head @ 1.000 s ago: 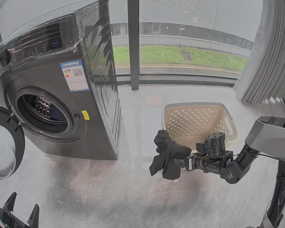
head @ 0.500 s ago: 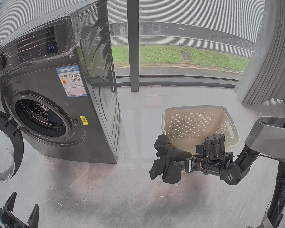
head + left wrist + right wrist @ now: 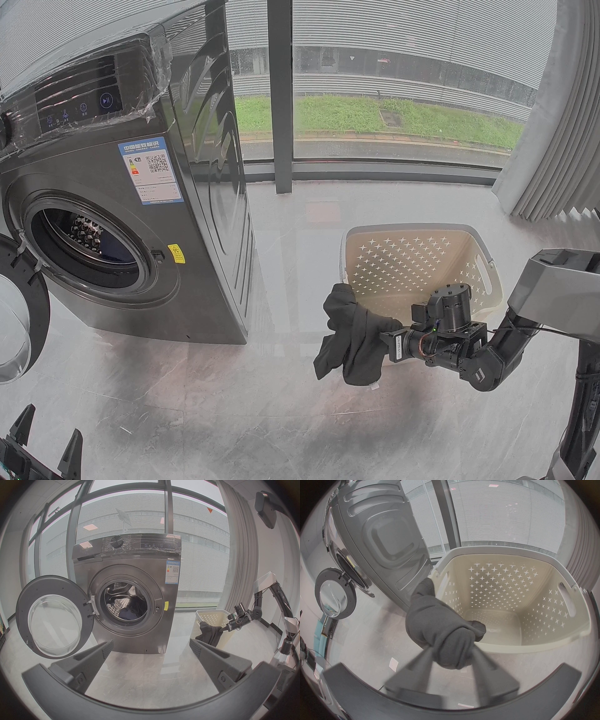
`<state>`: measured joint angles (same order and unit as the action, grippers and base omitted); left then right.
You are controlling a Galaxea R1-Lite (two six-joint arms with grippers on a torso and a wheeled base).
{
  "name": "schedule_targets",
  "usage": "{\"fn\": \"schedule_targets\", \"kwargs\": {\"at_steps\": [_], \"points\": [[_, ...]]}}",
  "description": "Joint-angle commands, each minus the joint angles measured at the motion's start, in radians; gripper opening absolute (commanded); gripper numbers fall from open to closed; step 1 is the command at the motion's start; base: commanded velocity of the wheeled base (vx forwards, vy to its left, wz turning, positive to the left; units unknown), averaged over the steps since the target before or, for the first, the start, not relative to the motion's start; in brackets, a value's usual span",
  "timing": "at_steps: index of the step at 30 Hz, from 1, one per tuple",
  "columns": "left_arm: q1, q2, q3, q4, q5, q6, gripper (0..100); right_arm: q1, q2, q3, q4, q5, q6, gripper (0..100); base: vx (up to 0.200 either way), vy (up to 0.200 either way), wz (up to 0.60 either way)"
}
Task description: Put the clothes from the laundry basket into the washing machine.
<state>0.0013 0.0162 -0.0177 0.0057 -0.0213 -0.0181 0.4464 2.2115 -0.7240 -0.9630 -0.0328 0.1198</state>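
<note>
My right gripper (image 3: 382, 340) is shut on a dark grey garment (image 3: 353, 337), which hangs above the floor just in front of the cream laundry basket (image 3: 350, 250) at its left corner. In the right wrist view the garment (image 3: 440, 627) bunches between my fingers (image 3: 415, 670), and the basket (image 3: 515, 553) behind it has a bare bottom. The grey washing machine (image 3: 187, 187) stands to the left, its round door (image 3: 53, 617) swung open. Dark cloth (image 3: 126, 612) lies in the drum. My left gripper (image 3: 44, 444) is open and low, facing the machine from a distance.
Glossy grey floor spreads between the basket and the machine. A window wall with a dark post (image 3: 281, 94) runs behind, and a grey curtain (image 3: 556, 125) hangs at the right. The open door (image 3: 19, 312) juts out left of the drum opening (image 3: 87, 247).
The head camera shifted slightly a second ago. The right gripper with the garment has stayed almost in place beside the basket. The left gripper has not moved.
</note>
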Motion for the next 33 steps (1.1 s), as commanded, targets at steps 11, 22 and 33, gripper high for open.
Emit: {"fn": "schedule_targets", "kwargs": {"at_steps": [11, 22, 33], "points": [[0.0, -0.015, 0.016, 0.0, 0.0, 0.0, 100, 0.003, -0.136, 0.071, 0.013, 0.002, -0.002, 0, 0.0, 0.0, 0.0], [0.0, -0.015, 0.016, 0.0, 0.0, 0.001, 100, 0.052, -0.463, 0.245, 0.0, -0.016, -0.003, 0, 0.0, 0.0, 0.0], [0.0, -0.015, 0.016, 0.0, 0.0, 0.0, 100, 0.161, -0.854, 0.347, -0.092, -0.016, 0.003, 0, 0.0, 0.0, 0.0]]}}
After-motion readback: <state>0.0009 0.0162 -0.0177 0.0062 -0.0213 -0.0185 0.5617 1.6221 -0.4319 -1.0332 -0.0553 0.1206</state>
